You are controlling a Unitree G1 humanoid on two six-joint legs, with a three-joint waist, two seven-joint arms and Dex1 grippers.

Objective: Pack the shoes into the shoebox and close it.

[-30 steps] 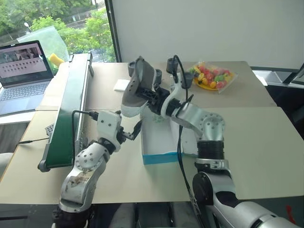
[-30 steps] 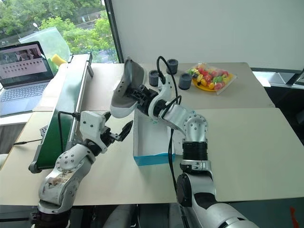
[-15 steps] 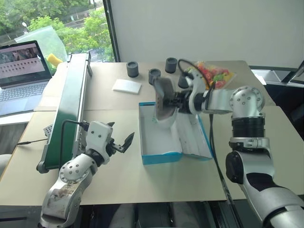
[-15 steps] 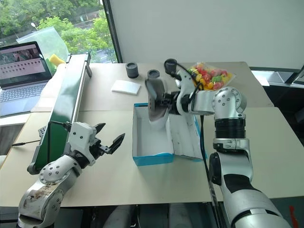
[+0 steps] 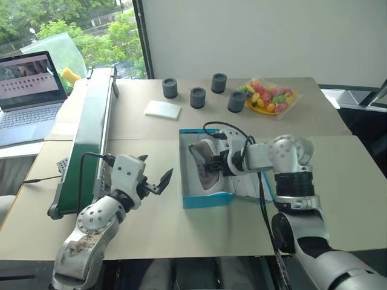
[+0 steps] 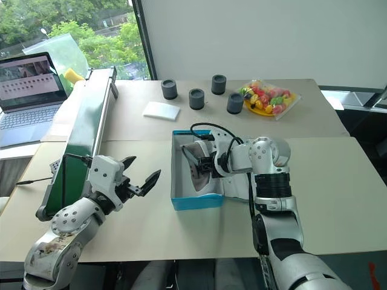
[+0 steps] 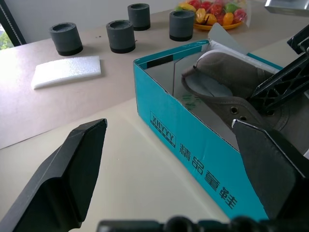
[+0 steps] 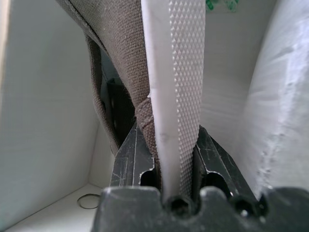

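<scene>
The left gripper (image 5: 152, 182) hangs wide open just left of the blue shoebox (image 5: 208, 200), which sits mid-surface toward the near edge. Inside it, the right gripper (image 8: 166, 159) is clamped on a grey-brown shoe (image 5: 205, 162).

Right claw (image 5: 208, 164) lowers shoe (image 5: 205, 163) into shoebox (image 5: 207, 200).
</scene>
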